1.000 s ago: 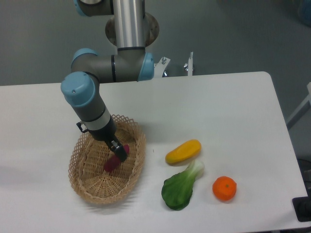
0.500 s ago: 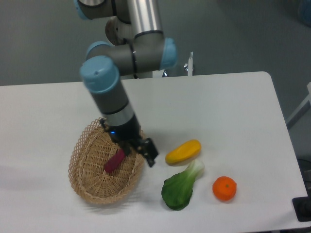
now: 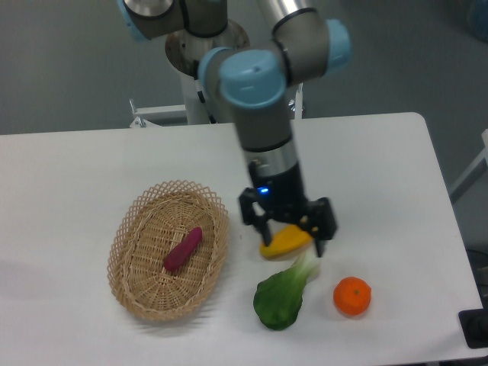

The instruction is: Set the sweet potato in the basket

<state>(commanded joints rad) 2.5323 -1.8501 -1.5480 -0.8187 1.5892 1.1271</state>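
The gripper (image 3: 288,223) is hanging spread and empty; the sweet potato (image 3: 182,249) is lying leftward, slanted inside the basket (image 3: 130,229).

The arm reaches down from the far side of the scene, its blue-capped elbow joint high at centre and the silver-and-black wrist pointing almost straight down. The gripper (image 3: 290,229) hangs low right of centre, a small blue light glowing on its body. Its two dark fingers (image 3: 324,221) are spread wide apart, left and right, tips aimed downward, gripping nothing.
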